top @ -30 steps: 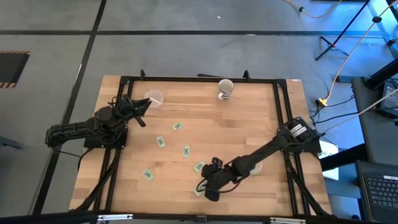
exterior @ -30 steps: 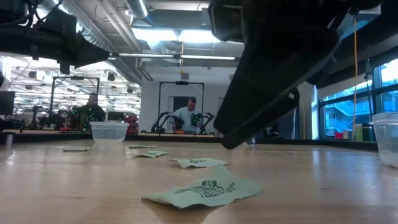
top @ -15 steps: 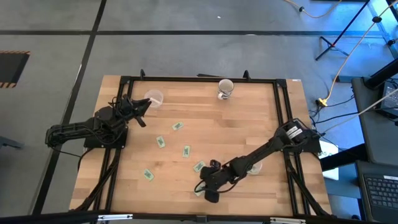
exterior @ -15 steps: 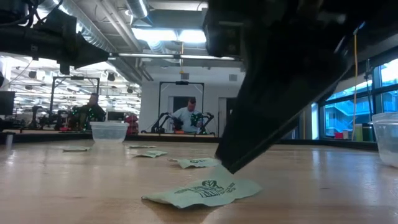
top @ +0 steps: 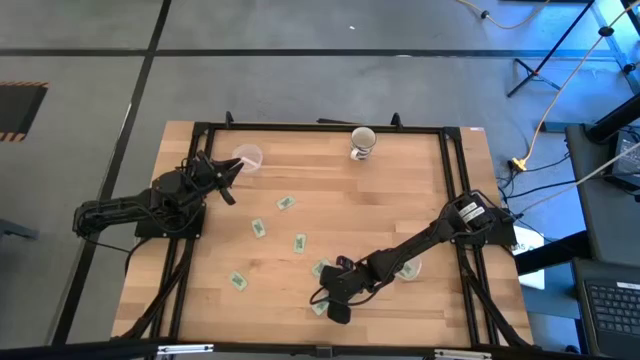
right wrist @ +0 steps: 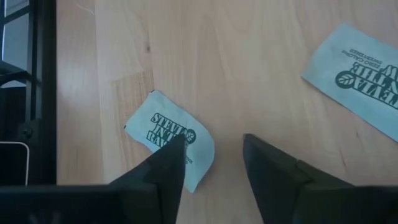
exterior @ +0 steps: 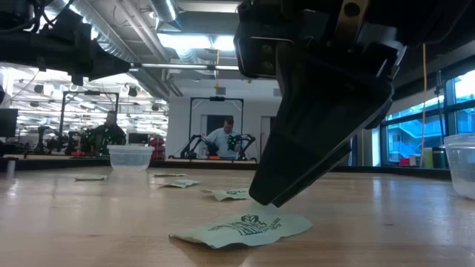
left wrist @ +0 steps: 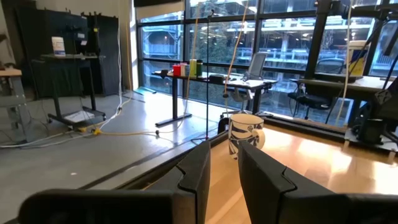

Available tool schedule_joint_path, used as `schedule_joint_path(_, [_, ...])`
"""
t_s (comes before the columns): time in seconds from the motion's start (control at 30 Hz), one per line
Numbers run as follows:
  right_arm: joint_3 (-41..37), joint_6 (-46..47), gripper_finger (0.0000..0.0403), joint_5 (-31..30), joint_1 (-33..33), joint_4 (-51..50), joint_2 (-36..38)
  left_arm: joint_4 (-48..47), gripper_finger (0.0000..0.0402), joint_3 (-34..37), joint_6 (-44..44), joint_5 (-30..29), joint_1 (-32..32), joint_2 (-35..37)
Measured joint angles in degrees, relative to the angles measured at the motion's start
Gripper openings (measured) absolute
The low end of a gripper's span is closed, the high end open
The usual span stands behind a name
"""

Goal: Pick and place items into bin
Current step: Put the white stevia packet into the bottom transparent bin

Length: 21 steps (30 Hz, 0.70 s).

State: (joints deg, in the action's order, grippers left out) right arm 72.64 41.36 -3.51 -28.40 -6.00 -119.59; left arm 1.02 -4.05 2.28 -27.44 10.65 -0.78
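Several small green packets lie flat on the wooden table: one [top: 285, 202], one [top: 258, 228], one [top: 300, 242] and others toward the near edge. My right gripper [top: 334, 298] [right wrist: 214, 146] is open and hovers low over the packet nearest the near edge [right wrist: 168, 134] [exterior: 245, 226]. One fingertip [right wrist: 176, 144] stands over that packet's edge, the other over bare wood. A second packet [right wrist: 360, 74] lies beside it. My left gripper [top: 226, 176] [left wrist: 224, 162] waits near the far left, by a clear tub [top: 246, 158] [exterior: 130, 157], its fingers a narrow gap apart.
A patterned mug [top: 362, 143] [left wrist: 247, 134] stands at the table's far edge. A clear cup [top: 408, 268] [exterior: 460, 167] sits under my right arm. Black frame rails [top: 455, 180] run along the table's sides. People sit in the room beyond the table.
My right gripper has come down toward the packet by the near edge. The packets have stayed where they were.
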Motion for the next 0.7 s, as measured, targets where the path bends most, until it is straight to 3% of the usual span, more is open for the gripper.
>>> schedule_joint_path(0.7, [-0.2, 0.4, 0.0061, 2.2, 0.0, 0.1, -0.1, 0.0, 0.0077, 0.0, -0.1, 0.0, 0.0, 0.0])
